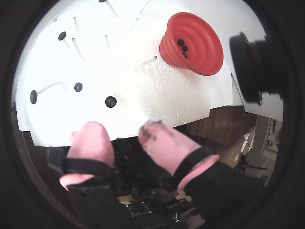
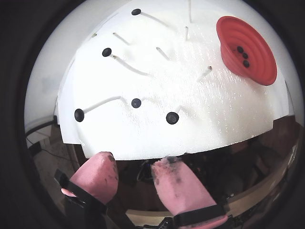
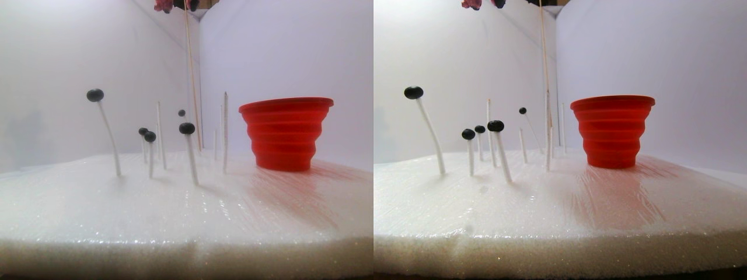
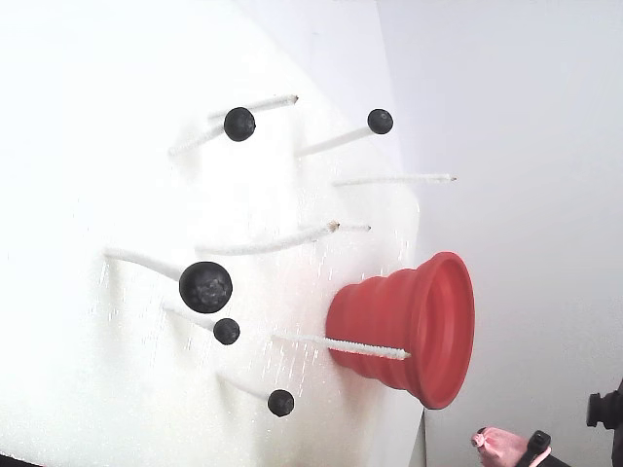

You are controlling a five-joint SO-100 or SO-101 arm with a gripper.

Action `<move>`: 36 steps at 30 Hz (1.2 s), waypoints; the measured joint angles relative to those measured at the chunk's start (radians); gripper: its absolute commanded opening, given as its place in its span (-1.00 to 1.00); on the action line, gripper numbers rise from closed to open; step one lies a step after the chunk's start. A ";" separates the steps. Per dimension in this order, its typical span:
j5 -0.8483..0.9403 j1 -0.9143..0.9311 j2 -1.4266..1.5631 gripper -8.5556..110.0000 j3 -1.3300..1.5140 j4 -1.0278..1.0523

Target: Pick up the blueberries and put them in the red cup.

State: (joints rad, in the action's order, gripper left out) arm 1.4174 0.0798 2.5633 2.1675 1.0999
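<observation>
Red cup (image 2: 248, 50) near foam edge (image 2: 200, 145), hand (image 2: 136, 169) open

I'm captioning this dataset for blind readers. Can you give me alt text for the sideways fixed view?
A red ribbed plastic cup stands empty-handed of the robot on a white foam board, the picture lying on its side. Five small black-blue balls sit atop thin white sticks stuck in the foam; pink-covered fingers peek in at the bottom corner.

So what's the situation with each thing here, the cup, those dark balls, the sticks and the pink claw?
red cup: upright on the foam, three blueberries inside.
Five other blueberries: perched on top of white sticks.
Bare white sticks: standing in the foam, nothing on top.
gripper: open, empty, off the edge of the foam board.
</observation>
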 measured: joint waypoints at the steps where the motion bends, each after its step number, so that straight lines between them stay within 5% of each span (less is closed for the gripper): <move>1: 0.005 0.000 -0.011 -0.62 0.005 -0.009; 36: 0.195 0.067 -0.276 -0.62 0.143 -0.256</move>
State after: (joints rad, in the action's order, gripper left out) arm 1.6122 0.1473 2.2872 2.3102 0.8437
